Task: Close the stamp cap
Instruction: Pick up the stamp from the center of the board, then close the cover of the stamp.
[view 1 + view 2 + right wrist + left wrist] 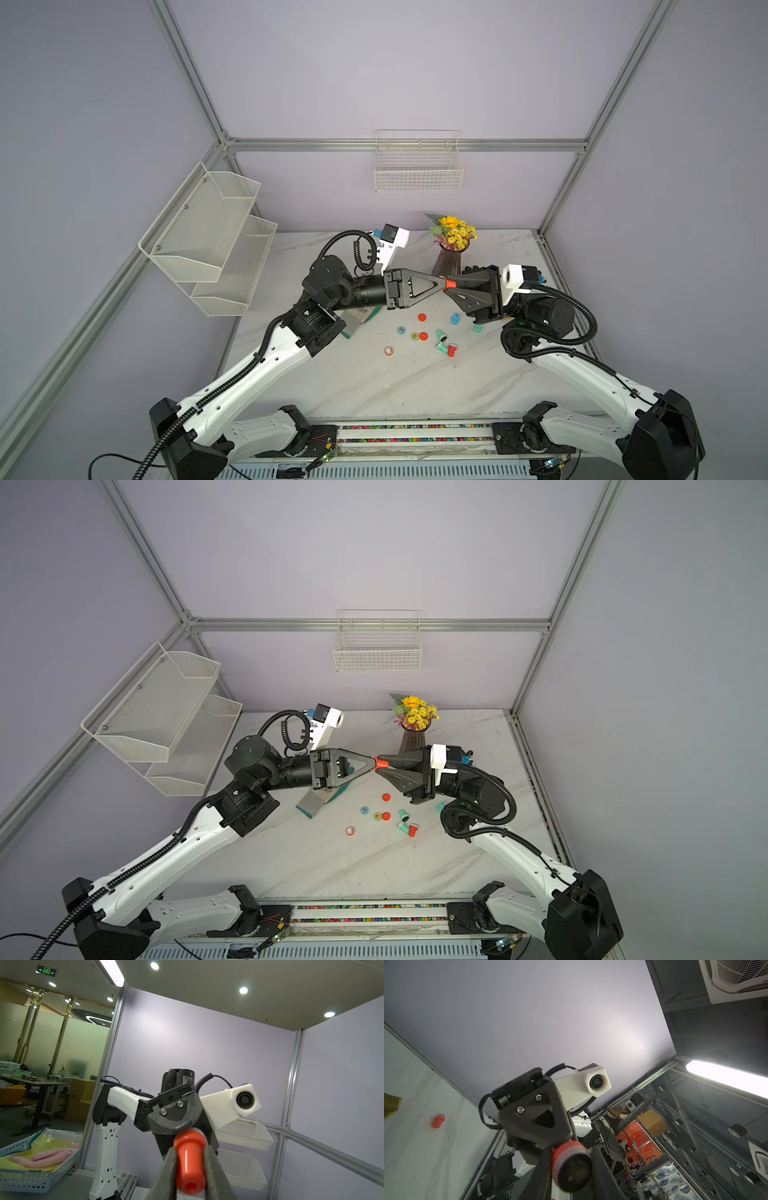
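Far left first: the left gripper [442, 283] stretches out level, high above the marble table [374, 386], its tip just on the near side of the flower vase [448, 261]. Its fingers are pressed together on the red cap [571, 1164], which the left wrist view shows as a red-rimmed disc with a dark face. Right at that tip, in front of the vase in both top views, there's the orange stamp [453, 284], lying level in mid-air with its wide end against the cap. Is the cap fully seated? Can't tell from here.

Below that meeting point, on the table nearer than the vase, loose stamps and caps [423, 336] lie scattered: red, blue and teal.

And on the vase's right, the right gripper [190, 1169] points in the opposite way, and its fingers [169, 1167] pinch the stamp's narrow handle from both sides.
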You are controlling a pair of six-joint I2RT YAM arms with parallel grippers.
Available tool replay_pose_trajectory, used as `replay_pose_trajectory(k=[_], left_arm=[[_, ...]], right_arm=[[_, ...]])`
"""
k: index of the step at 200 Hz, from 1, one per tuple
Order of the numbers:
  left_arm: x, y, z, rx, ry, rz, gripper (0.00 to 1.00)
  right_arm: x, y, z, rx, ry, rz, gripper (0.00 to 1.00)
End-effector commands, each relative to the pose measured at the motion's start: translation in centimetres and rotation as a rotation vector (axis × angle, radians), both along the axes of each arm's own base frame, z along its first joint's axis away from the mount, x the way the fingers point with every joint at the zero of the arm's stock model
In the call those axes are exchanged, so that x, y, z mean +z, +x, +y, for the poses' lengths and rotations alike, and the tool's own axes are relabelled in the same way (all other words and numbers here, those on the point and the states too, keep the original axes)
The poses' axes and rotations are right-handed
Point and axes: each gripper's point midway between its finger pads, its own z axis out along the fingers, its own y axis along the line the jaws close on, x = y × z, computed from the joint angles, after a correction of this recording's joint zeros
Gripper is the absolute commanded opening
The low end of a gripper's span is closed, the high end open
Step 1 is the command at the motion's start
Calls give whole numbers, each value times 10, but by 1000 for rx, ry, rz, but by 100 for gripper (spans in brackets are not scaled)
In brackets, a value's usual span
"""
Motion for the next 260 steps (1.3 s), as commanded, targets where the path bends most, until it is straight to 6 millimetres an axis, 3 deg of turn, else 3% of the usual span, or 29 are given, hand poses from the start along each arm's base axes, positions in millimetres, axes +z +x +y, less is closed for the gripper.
replay_pose_trajectory(k=[1,42,57,91,111,132,156,195,260], left_arm=[[18,-8,3,-24,-42,-51,11],[18,-8,2,-27,-43,-51,11],[18,-8,2,-29,-41,-51,10],[17,-8,2,-25,-37,-54,12],[11,-2,5,25,-5,-59,25],[8,4,14,91,27,-81,49],[8,12,31,183,57,-107,64],[-18,35,71,435,223,-95,70],[-97,66,115,704,562,-9,70]], right_arm=[[8,-4,0,16,8,-10,25],[8,-4,0,10,3,-9,25],[9,-5,0,12,-1,-17,10],[9,-2,0,1,-3,-2,3],[9,1,-1,-16,3,19,0],[6,8,-2,-64,-11,58,0],[1,16,-4,-125,-39,115,0],[-14,30,-7,-209,-103,258,0],[-59,92,-33,-538,-237,757,0]])
